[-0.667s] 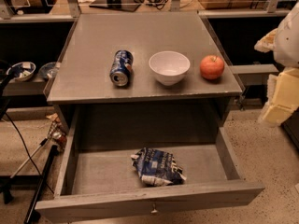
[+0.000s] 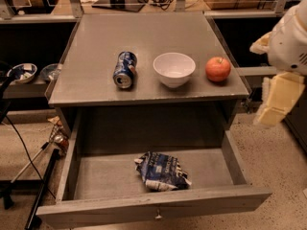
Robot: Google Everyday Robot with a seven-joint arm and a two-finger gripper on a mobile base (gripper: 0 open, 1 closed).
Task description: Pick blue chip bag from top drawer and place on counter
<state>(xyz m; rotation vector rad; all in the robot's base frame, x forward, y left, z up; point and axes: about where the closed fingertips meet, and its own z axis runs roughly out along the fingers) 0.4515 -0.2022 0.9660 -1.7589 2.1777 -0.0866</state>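
The blue chip bag [image 2: 161, 172] lies crumpled on the floor of the open top drawer [image 2: 153, 207], near its front middle. The drawer is pulled out, and its small knob [image 2: 156, 217] shows on the front panel. The counter [image 2: 144, 37] is the grey cabinet top above the drawer. My gripper [image 2: 277, 101] hangs at the right edge of the view, beside the cabinet's right side. It is well above counter height, apart from the bag and outside the drawer, and holds nothing that I can see.
On the counter's front part lie a blue soda can [image 2: 124, 69] on its side, a white bowl [image 2: 174, 69] and a red apple [image 2: 218, 69]. Bowls [image 2: 21, 72] sit on a dark shelf to the left. Cables and a stand [image 2: 41, 186] lie on the floor at left.
My arm has shifted slightly to the left, toward the cabinet. The bag, the drawer and the things on the counter have not moved.
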